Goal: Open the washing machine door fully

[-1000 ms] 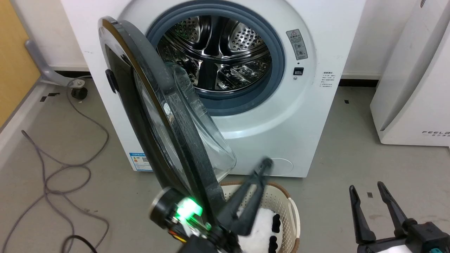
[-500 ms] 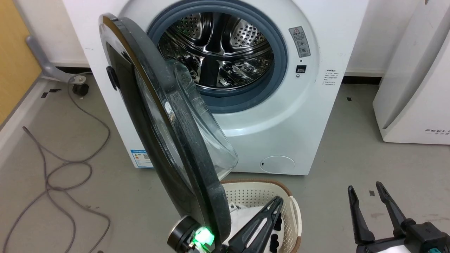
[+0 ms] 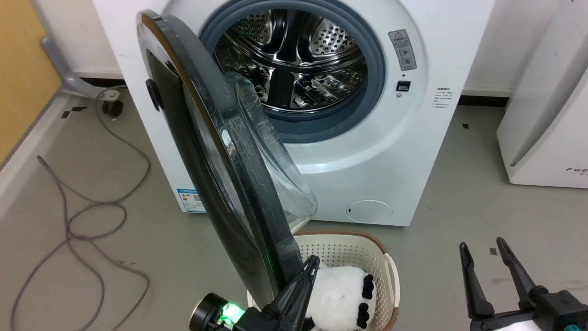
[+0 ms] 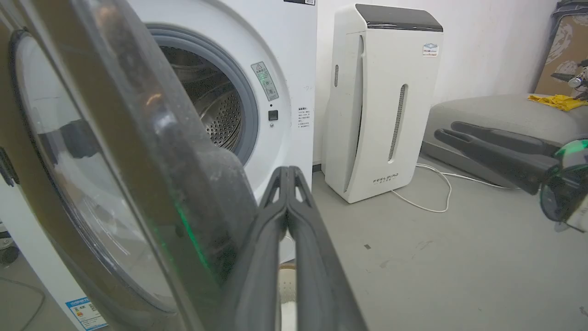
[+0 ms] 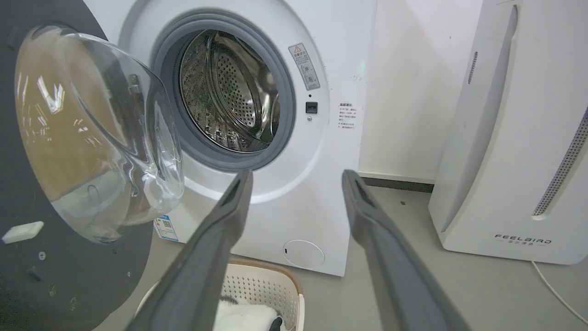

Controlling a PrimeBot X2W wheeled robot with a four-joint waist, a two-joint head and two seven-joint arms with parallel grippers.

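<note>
glossy black disc, clear glass bowl at centre: the washing machine door point(image 3: 216, 151) stands swung out from the washing machine point(image 3: 367, 156). it is hinged at the head view's left side of the opening and sits nearly edge-on to the head camera. it is open far enough that the steel drum point(image 3: 294, 59) and grey rubber gasket point(image 3: 375, 73) are fully exposed. it is not folded back against the white front.

left gripper point(image 3: 311, 264): low centre of head view, above the cream laundry basket point(image 3: 391, 276). its tip is just beside the door's lower matte rim. jaws closed, the two fingers pressed flat together along their length, nothing held. contact with the rim: cannot tell. a green light point(image 3: 229, 313) glows on its wrist.

right gripper point(image 3: 481, 244): lower right of head view, over the grey floor point(image 3: 459, 193), well apart from the door. jaws spread wide, nothing between them.

the basket sits on the floor before the machine, under the door's lower edge. a white plush toy point(image 3: 340, 294) with black patches lies in it. a blue label point(image 3: 190, 200) shows low on the front at left, a round cap point(image 3: 369, 211) low at right. the white feelbird appliance point(image 4: 383, 105) stands right of the machine by the wall. a grey cable point(image 3: 82, 220) loops on the floor at left.
</note>
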